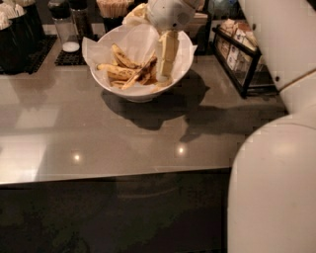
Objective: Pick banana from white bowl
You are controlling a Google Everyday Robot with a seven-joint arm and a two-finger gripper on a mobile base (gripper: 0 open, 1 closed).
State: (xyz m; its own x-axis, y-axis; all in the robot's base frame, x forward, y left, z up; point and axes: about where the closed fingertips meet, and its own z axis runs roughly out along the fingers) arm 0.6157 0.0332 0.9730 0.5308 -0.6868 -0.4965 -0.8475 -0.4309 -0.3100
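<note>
1. Camera view: a grey, glossy desk (98,128) is seen from above and in front, and the white bowl (98,74) stands on its far half, left of centre.
2. The bowl is lined with crinkled white paper (143,37), which stands up above the rim.
3. Several speckled yellow bananas are piled inside the bowl, towards its left and middle.
4. The banana (140,73) nearest the arm lies at the right edge of that pile, slanted, with a dark end.
5. The gripper (165,74) hangs nearly upright from a rounded white wrist (170,12) and is over the right half of the bowl, just beside that banana.
6. The gripper is open, but whether it touches the fruit cannot be told.
7. A black wire rack (242,54) holding small packets stands on the desk to the right of the bowl, apart from it.
8. Behind the bowl, a clear shaker (66,29) rests on a black mat (69,57), and a cup of wooden sticks (114,9) stands near it.
9. The robot's white body (276,188) fills the right foreground.
</note>
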